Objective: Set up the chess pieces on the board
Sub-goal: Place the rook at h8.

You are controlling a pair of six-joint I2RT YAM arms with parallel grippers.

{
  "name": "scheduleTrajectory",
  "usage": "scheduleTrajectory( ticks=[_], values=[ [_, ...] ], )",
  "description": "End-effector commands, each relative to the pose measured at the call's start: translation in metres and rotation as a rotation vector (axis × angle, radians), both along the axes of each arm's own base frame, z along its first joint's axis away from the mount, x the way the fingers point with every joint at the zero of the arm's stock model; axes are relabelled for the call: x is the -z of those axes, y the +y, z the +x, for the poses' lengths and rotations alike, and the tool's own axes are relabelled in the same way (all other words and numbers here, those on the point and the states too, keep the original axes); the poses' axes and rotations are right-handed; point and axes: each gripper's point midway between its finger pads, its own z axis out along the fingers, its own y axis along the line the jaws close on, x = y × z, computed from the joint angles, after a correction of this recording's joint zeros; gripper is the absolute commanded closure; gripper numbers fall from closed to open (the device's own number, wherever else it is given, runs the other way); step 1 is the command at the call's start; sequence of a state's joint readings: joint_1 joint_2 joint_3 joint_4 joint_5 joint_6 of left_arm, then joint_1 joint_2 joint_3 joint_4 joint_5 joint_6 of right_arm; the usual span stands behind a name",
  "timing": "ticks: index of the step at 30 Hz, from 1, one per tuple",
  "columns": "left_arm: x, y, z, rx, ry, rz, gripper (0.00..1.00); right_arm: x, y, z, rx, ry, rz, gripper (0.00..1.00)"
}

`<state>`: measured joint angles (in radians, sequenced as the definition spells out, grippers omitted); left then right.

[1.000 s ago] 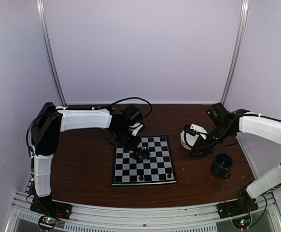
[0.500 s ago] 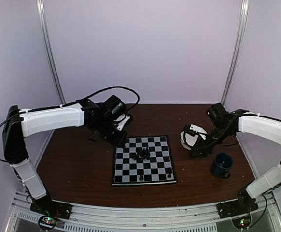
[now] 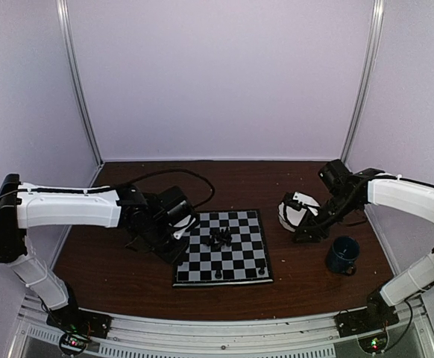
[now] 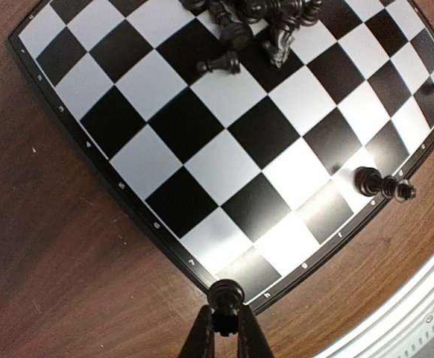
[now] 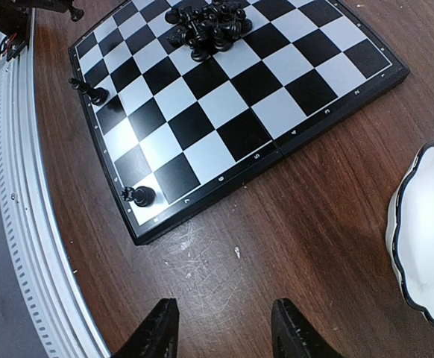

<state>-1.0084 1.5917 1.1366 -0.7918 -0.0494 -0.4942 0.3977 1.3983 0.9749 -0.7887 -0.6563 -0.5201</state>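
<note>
The board point(image 3: 232, 257) lies mid-table, with a heap of black chess pieces point(image 3: 218, 239) near its middle and two single pieces on its near row point(image 3: 218, 274). My left gripper point(image 3: 178, 250) hovers over the board's near-left corner. In the left wrist view the left gripper point(image 4: 227, 319) is shut on one black chess piece point(image 4: 227, 295), just above that corner of the board point(image 4: 202, 149). My right gripper point(image 5: 223, 332) stands open over bare wood right of the board point(image 5: 239, 112), holding nothing. The heap point(image 5: 206, 26) and a corner piece point(image 5: 139, 195) show there.
A white scalloped bowl point(image 3: 294, 209) stands right of the board, close to the right gripper point(image 3: 306, 227); the bowl's rim point(image 5: 396, 224) shows in the right wrist view. A dark blue mug point(image 3: 342, 255) stands nearer the front right. A metal rail point(image 5: 23, 224) runs along the table's near edge.
My left arm has drawn back from the heap and swung to the board's near-left corner, carrying a piece. The right arm has not moved.
</note>
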Motion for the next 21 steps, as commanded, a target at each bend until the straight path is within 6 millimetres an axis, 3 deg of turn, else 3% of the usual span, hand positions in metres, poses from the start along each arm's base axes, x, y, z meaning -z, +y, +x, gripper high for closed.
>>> scheduleTrajectory(
  ticks=[1, 6, 21],
  values=[
    [0.003, -0.014, -0.006, 0.003, 0.004, -0.034, 0.94, 0.002, 0.000, -0.002, -0.004, 0.010, 0.006, 0.55],
    [0.013, -0.019, -0.015, 0.022, 0.035, -0.045, 0.94, 0.002, 0.000, -0.001, -0.003, 0.008, 0.005, 0.55],
    [0.038, -0.009, -0.024, 0.010, 0.084, 0.017, 0.95, 0.003, 0.000, -0.001, -0.005, 0.010, 0.005, 0.55]
  ],
)
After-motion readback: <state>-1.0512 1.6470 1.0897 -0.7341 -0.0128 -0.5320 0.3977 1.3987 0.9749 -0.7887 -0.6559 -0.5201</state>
